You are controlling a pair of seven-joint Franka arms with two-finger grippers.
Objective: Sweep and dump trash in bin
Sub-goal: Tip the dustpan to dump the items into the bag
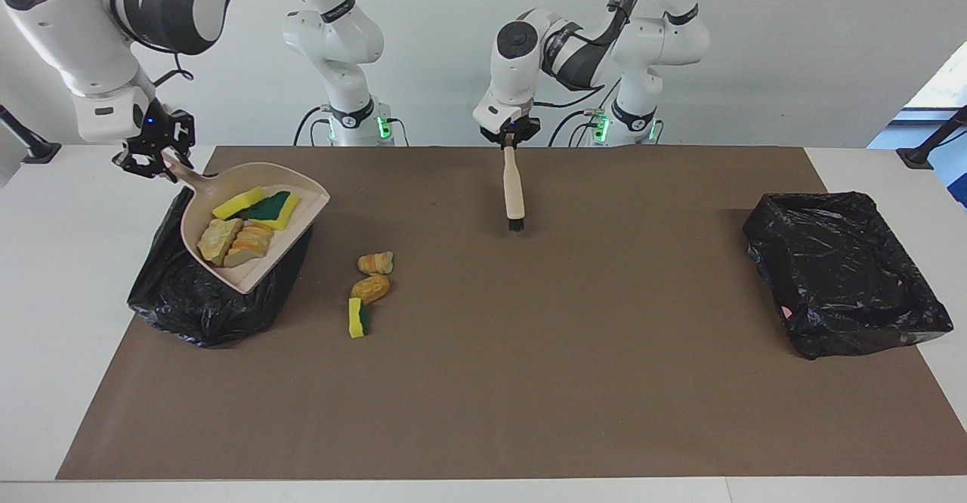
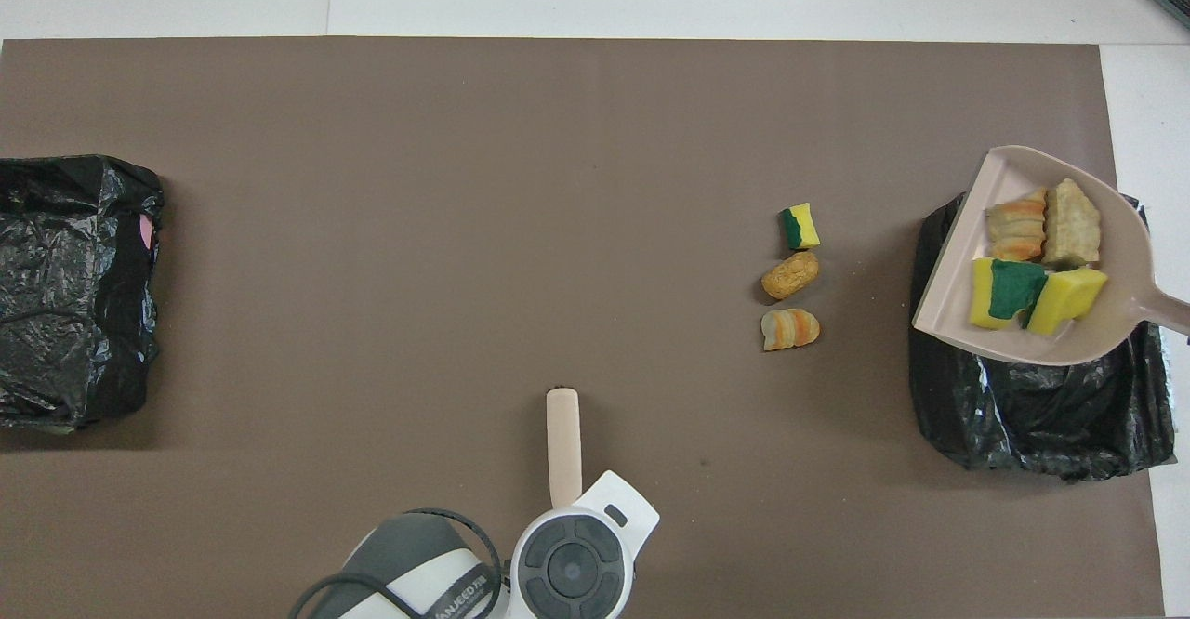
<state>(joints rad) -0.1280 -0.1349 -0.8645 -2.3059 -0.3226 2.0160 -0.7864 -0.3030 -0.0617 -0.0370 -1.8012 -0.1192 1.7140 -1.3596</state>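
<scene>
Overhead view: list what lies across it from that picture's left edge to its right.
Black bin bag → brush → three loose scraps → dustpan with four scraps, over the second bin bag.

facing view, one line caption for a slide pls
Right gripper holds the loaded dustpan over the bin; left gripper holds the brush.

Glossy crinkled plastic bin liner point(image 1: 846, 273), matt dustpan point(image 1: 302, 189)

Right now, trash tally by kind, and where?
Sponge pieces: 3, two in the dustpan (), one on the mat
Bread lumps: 4, two in the dustpan (), two on the mat ()
Total: 7
</scene>
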